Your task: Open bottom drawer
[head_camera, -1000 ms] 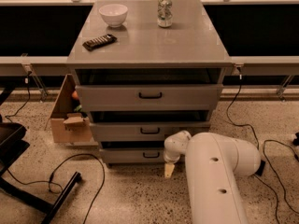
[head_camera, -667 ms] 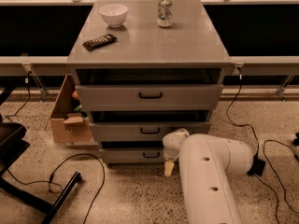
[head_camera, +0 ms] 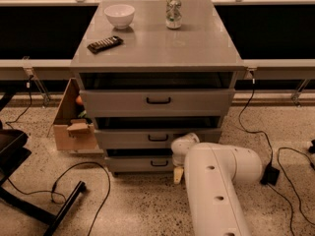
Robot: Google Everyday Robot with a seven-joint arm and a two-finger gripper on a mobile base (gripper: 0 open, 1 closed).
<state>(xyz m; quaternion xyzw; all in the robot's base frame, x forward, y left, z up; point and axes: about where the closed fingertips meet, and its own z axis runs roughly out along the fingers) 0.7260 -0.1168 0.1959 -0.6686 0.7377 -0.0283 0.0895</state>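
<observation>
Down low, the hand [head_camera: 178, 174] sits by the bottom drawer [head_camera: 134, 164], perhaps touching; grip cannot be told

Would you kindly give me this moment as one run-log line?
task: open bottom drawer | pincer: low, just right of its handle | contact: unclear

You see a grey cabinet [head_camera: 157, 48] on a speckled floor [head_camera: 138, 205], with dark panels [head_camera: 275, 31] behind it.
A pale rail [head_camera: 280, 65] runs left to right at the far side. A cardboard box [head_camera: 74, 132] sits just left of the cabinet, and a black chair [head_camera: 15, 151] is near left. Cables [head_camera: 290, 150] loop over the floor. The gripper [head_camera: 178, 173] is low at the cabinet's foot.
</observation>
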